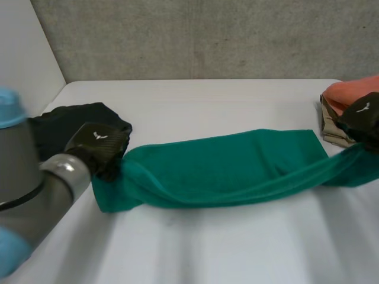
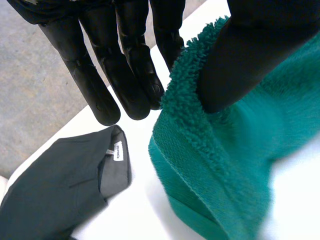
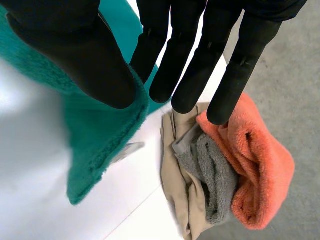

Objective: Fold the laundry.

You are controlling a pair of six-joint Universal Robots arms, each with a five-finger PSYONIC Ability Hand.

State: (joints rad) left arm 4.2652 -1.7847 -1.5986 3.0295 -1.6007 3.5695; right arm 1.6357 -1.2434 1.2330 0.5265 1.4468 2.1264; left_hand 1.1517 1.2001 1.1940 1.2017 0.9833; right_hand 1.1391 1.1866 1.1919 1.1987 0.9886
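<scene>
Head view: one green towel (image 1: 225, 165) stretches across the white table (image 1: 237, 242), with the left hand (image 1: 98, 145) at its left end and the right hand (image 1: 361, 118) at its right end.
Left wrist view: the left hand pinches the towel's edge, with one black garment (image 2: 60, 190) near.
Right wrist view: the right hand pinches the towel likewise, beside one orange towel (image 3: 260, 170), one grey cloth (image 3: 215, 175) and one tan cloth (image 3: 180, 200), piled together.

The white table (image 1: 237, 248) carried a green towel (image 1: 237, 168) stretched lengthwise across its middle. A black garment (image 1: 65, 121) lay near the left edge. At the far right corner an orange cloth (image 3: 260, 165), a grey cloth (image 3: 212, 175) and a beige cloth (image 3: 175, 195) sat heaped together.
</scene>
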